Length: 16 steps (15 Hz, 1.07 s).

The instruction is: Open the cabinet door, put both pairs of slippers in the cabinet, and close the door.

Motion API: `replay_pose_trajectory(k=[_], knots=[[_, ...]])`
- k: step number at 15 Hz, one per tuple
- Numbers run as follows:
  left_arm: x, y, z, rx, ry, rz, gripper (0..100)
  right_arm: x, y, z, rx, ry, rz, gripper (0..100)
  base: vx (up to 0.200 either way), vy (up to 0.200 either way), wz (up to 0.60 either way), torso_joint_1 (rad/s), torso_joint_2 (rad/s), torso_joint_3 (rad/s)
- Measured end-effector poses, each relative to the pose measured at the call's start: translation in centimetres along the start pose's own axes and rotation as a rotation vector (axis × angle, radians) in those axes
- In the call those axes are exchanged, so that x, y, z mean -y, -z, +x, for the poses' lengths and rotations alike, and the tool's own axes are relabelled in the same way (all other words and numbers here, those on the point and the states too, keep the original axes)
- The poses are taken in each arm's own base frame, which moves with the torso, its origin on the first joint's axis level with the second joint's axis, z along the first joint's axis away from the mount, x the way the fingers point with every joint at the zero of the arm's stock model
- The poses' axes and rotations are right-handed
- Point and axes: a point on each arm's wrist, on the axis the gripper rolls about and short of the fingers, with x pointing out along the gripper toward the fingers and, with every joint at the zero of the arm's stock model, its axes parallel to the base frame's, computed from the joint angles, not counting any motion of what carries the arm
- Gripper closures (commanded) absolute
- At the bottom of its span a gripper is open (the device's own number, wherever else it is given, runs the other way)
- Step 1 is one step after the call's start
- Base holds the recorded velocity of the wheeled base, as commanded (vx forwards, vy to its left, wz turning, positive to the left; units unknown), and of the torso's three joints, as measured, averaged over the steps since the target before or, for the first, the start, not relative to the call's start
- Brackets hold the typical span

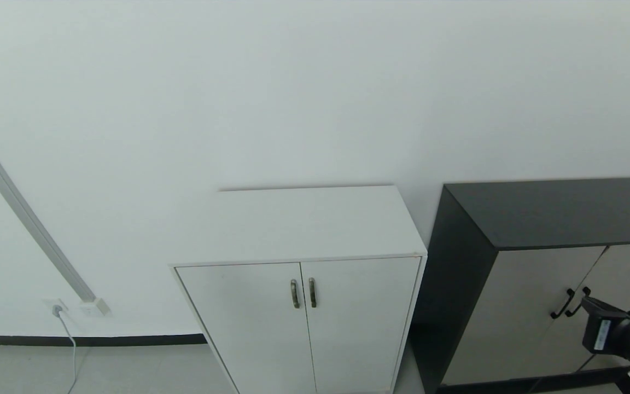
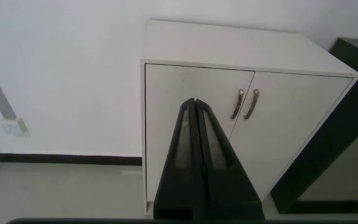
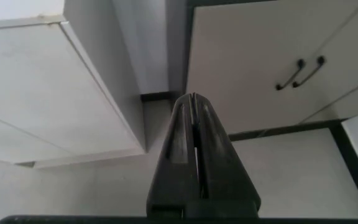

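Left gripper: fingers pressed flat together, nothing between them, held out in front of the white cabinet and apart from it, lined up roughly with the left door. Right gripper: same, fingers closed tight on nothing, over the floor in front of the gap between the two cabinets. Floor is pale grey and smooth. The white cabinet stands on it against the wall, centre of the head view; both doors are shut flush. Two upright metal handles sit side by side at the centre seam, the left handle on the left door and the right handle on the right door. Its top is flat white. Just right of it, narrow gap between, is a dark cabinet with a black top and side, light grey doors, also shut, and a pair of black handles. Far side: plain white wall with a black skirting strip along the bottom. Left of the white cabinet there is a wall socket low on the wall with a plug in it, and a pale cable drops from it to the floor. A white trunking strip runs diagonally up the wall from beside the socket to the left edge.
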Motion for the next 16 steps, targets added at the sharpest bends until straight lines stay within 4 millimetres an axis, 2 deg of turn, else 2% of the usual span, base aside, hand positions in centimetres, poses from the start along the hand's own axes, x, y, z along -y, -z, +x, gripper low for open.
replay_pose_trajectory(k=[4, 9, 12, 16], knots=[[0.0, 0.0, 0.0, 0.0, 0.0, 0.0, 100, 1.8, 0.7, -4.1, -0.002, 0.002, -0.003, 100, 0.0, 0.0, 0.0, 0.0, 0.0, 0.0], [0.0, 0.0, 0.0, 0.0, 0.001, 0.0, 100, 3.1, 2.8, -8.9, -0.068, -0.118, -0.015, 100, 0.0, 0.0, 0.0, 0.0, 0.0, 0.0], [0.0, 0.0, 0.0, 0.0, 0.0, 0.0, 100, 3.6, 3.9, -11.0, -0.063, -0.206, -0.01, 100, 0.0, 0.0, 0.0, 0.0, 0.0, 0.0], [0.0, 0.0, 0.0, -0.001, 0.001, 0.0, 100, 4.0, 5.2, -12.7, -0.013, -0.285, -0.003, 100, 0.0, 0.0, 0.0, 0.0, 0.0, 0.0]])
